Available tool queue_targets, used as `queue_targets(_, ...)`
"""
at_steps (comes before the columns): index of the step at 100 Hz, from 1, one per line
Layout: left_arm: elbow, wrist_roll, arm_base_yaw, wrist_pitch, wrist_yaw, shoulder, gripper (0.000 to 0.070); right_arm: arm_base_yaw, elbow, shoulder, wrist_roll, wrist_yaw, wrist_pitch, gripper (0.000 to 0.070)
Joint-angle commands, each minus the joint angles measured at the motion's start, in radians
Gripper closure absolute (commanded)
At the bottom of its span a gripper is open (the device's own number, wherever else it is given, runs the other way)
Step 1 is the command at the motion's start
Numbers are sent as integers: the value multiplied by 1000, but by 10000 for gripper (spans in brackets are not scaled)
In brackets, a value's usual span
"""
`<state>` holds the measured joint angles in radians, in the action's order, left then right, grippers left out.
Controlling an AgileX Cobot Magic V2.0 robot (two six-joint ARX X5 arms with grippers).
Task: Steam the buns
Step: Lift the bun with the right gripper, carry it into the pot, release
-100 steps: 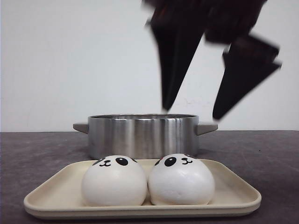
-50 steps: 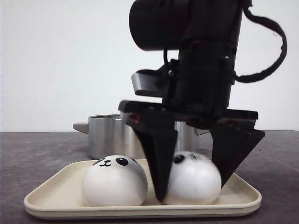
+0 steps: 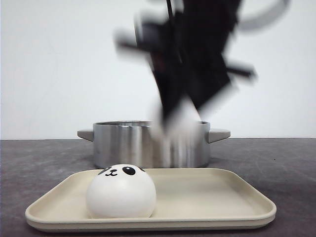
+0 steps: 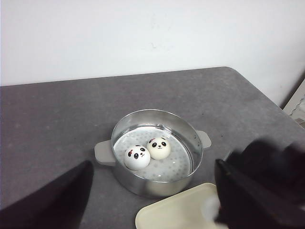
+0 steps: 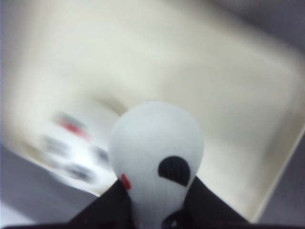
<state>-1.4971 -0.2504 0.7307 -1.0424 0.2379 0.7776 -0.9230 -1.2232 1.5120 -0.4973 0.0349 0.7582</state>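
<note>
The right pincer [image 5: 157, 210] is squeezing a panda bun [image 5: 156, 152] between its two black fingers, up in the air above the cream tray [image 3: 237, 197]. The bun looks soft and light, like a squishy ball, and its sides bulge where the fingers press. It is best held low on both sides, gently, so it does not pop out. One more panda bun [image 3: 121, 191] sits on the tray at about 9 o'clock. Two buns [image 4: 147, 151] already lie side by side inside the metal steamer pot [image 4: 186, 136], which stands on the grey bench [image 4: 57, 119] behind the tray. The left pincer [image 4: 152, 200] hangs wide apart, holding nothing.
</note>
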Motion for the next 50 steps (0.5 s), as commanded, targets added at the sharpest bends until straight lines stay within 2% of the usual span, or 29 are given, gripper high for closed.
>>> queue_targets(1,-24,16,9,21,6,6,236,-11,-97,-17,39,32,-17,691)
queue_targets(21,-24,25,9,41,6,6,237,46,-325,-5,169,115,-63,693)
queue_targets(34,-24,24,9,40,6,6,237,113,-349,19,185,124,-124,693)
queue_targets(50,-24,24,9,40,6,6,237,205,-349,92,195,106,-117,693)
